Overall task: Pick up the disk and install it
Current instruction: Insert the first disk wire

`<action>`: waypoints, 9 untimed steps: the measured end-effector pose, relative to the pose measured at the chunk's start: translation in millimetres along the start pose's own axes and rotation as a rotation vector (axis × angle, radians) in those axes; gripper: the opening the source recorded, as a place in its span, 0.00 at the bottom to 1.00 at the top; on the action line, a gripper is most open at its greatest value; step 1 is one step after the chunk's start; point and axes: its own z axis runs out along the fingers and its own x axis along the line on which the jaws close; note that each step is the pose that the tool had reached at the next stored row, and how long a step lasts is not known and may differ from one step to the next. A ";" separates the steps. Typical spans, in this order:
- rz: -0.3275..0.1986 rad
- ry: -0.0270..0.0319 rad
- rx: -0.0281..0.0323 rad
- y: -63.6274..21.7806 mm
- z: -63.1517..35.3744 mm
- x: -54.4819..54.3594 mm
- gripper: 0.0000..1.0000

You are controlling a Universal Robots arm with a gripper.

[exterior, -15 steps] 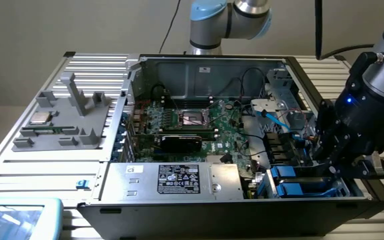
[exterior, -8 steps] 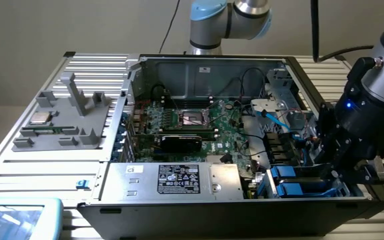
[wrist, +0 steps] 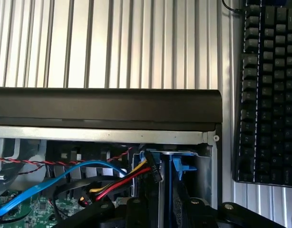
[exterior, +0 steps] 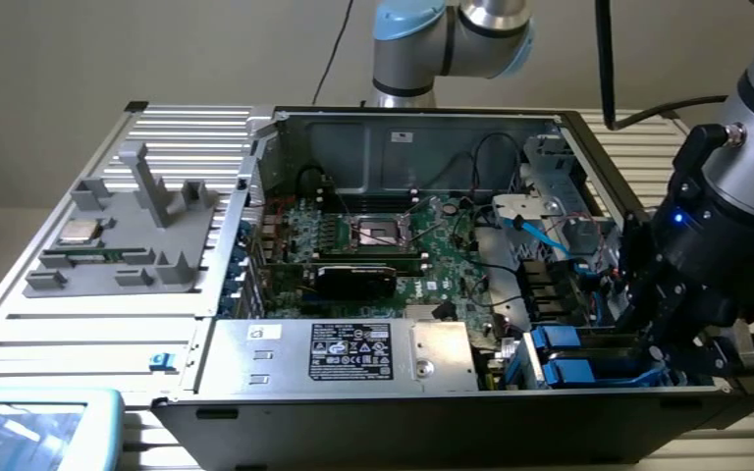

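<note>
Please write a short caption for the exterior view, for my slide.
Robot gripper at the drive-bay corner of an open computer case, beside two blue carriers.

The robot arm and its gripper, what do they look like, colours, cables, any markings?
The arm is round silver-grey tubing with a pale blue joint cap. A black cable runs beside it. The gripper and wrist housing are black and blocky, with a small blue light. No markings are readable.

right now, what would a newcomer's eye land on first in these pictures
The open computer case in the middle of the exterior view, its green circuit board bare. At that view's right the black gripper reaches down into the case by the blue drive trays. In the wrist view a dark keyboard lies beside the case.
</note>
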 end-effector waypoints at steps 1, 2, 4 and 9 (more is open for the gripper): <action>-0.003 0.0003 -0.0053 -0.4 -0.1 0.0 0.34; -0.008 0.0006 -0.0102 -0.6 -0.1 0.0 0.34; -0.016 0.0015 -0.0216 -0.9 -0.1 0.0 0.34; -0.031 0.0027 -0.0521 -3.0 -0.4 0.1 0.34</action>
